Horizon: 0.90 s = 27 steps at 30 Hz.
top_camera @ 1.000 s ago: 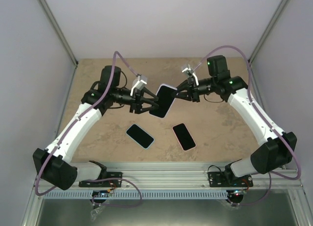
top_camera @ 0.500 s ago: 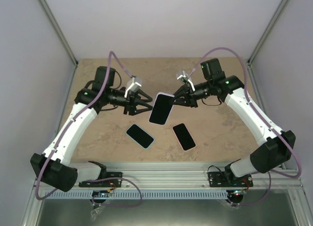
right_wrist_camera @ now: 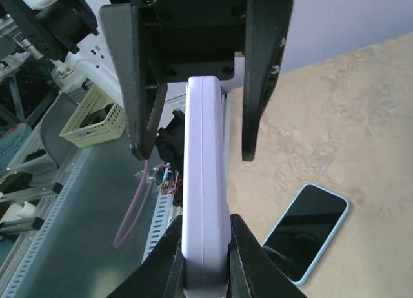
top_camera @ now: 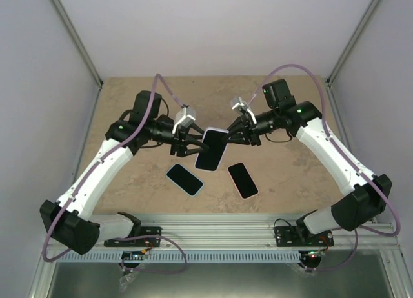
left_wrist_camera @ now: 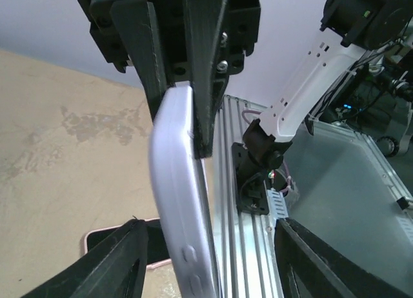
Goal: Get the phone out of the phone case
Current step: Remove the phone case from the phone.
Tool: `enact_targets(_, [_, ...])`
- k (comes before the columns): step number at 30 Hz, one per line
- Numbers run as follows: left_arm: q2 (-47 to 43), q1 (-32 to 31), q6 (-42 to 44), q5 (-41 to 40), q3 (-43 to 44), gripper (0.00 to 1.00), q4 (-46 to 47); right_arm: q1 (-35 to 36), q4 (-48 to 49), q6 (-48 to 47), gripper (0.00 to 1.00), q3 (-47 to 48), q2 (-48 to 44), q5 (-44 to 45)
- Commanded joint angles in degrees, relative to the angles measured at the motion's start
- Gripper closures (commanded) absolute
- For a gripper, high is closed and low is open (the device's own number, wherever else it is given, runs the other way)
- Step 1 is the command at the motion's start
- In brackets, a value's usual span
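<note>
Phone [top_camera: 211, 149] is straddled again by the left fingers [left_wrist_camera: 119, 262], previously drawn away.

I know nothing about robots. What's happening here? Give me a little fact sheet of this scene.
held item: cased phone, in the air above the table, between the two arms
right gripper: shut on one end of the cased phone
left gripper: open, fingers either side of the other end, gaps on both sides
lying on table: blue-edged phone and dark phone, screens up
task state: phone not yet out of its case
</note>
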Motion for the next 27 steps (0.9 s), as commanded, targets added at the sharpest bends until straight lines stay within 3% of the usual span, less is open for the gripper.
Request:
enact_targets(1, [1.3, -1.5, -2.6, -0.2, -1.6, 0.46, 4.7, 1.1, -0.9, -2.0, 0.99, 0.6, -0.4, -3.8])
enact_targets(4, [1.2, -1.9, -3.4, 0.8, -2.9, 0.56, 6.4, 1.6, -2.0, -2.9, 0.99, 1.6, 0.1, -3.7])
enact_targets(10, [0.7, -2.0, -4.2, 2.8, -4.1, 0.93, 7.6, 1.6, -3.4, -3.3, 0.99, 3.5, 1.9, -2.6])
enact_targets(12, [0.4, -2.0, -6.5, 3.4, -5.3, 1.0, 9.5, 1.7, -3.2, -2.7, 0.99, 4.3, 2.4, -1.9])
enact_targets(13, [0.2, -2.0, -8.1, 3.7, -5.8, 1.0, 11.2, 1.6, -2.7, -2.0, 0.94, 4.8, 2.5, -1.2])
enact_targets(16, [-0.2, -2.0, -14.2, 4.4, -6.4, 1.0, 16.7, 0.8, -0.5, -0.1, 0.57, 6.1, 2.6, -0.6])
enact_targets(19, [0.0, -1.5, -20.2, 3.7, -5.4, 1.0, 21.6, -0.7, 2.4, 1.6, 0.4, 6.5, 2.6, -0.7])
enact_targets(22, [0.3, 0.1, -29.7, 3.2, -5.5, 1.0, 30.7, -2.0, 9.3, 6.7, 0.38, 4.0, 2.4, -2.4])
enact_targets(24, [0.2, 1.4, -38.2, 2.4, -7.2, 1.0, 41.9, -2.3, 15.4, 12.2, 0.38, 1.4, 2.1, -4.3])
enact_targets(27, [-0.1, 2.2, -47.2, 0.0, -10.1, 1.0, 52.1, -2.3, 29.5, 25.9, 0.4, -5.6, -0.9, -4.6])
